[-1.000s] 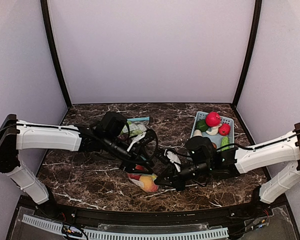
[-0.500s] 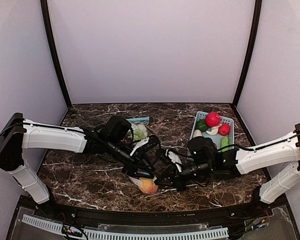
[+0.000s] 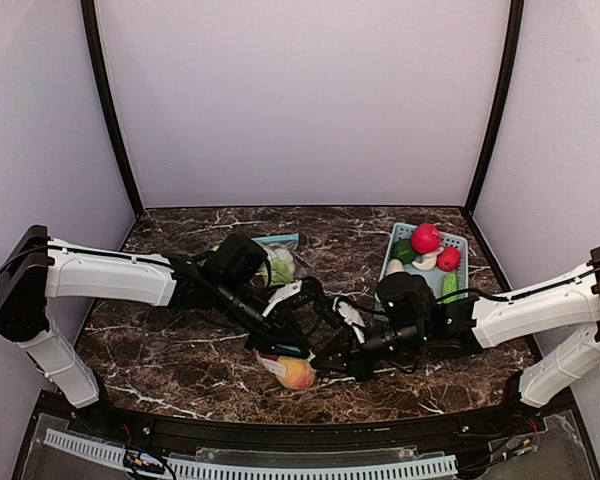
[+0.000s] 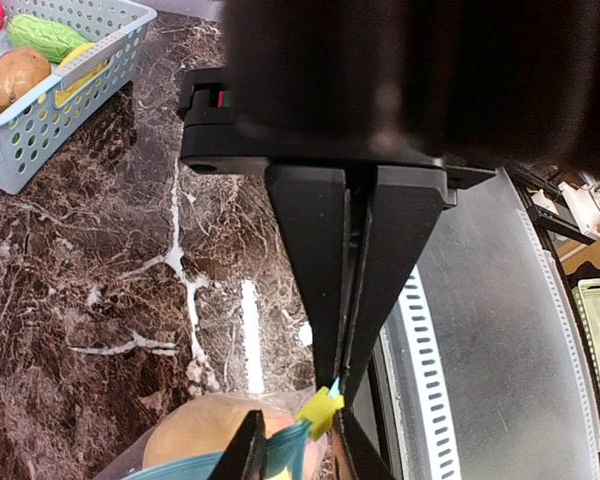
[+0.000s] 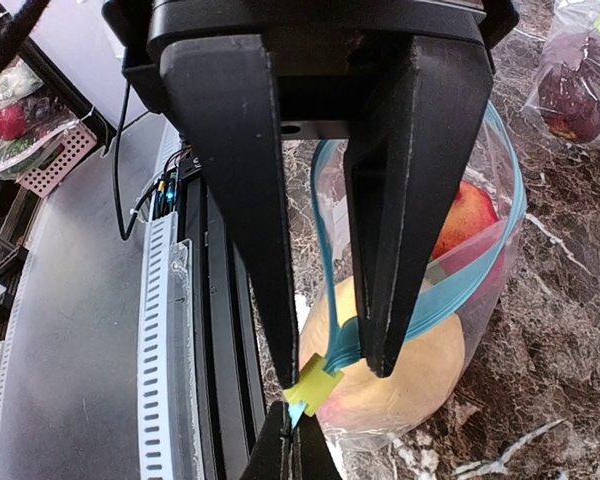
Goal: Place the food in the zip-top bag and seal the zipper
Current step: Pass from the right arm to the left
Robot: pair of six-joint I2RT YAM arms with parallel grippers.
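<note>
Showing the zip-top bag [image 3: 283,368] lying on the dark marbled surface [image 3: 150,350] close to its near edge, between the two arms. In the top view its long axis runs roughly left to right, with the mouth facing up and its slider end toward the right, where both hands meet. The bag is clear film edged by a blue zip track [image 5: 516,190]. In the right wrist view the track stands agape as a loop, so the mouth is not yet sealed. A yellow-green slider [image 5: 313,386] sits at the end of the track nearest the surface's edge. Inside the bag lie a glossy yellow-orange piece [image 5: 412,388] and a red piece [image 5: 468,222], pressed against the film. The left hand [image 4: 338,378] is clenched, its fingers pressed almost flat together and their tips meeting at the slider. The right hand [image 5: 336,368] is released, its fingers parted and straddling the track just beside the slider; marbled surface shows through the gap between them. More food rests in a light-blue slotted basket [image 3: 462,243] at the far right, well apart from the bag: red pieces [image 3: 426,238] with green and white ones beside them. A second filled bag [image 3: 278,262] lies behind the left arm.
</note>
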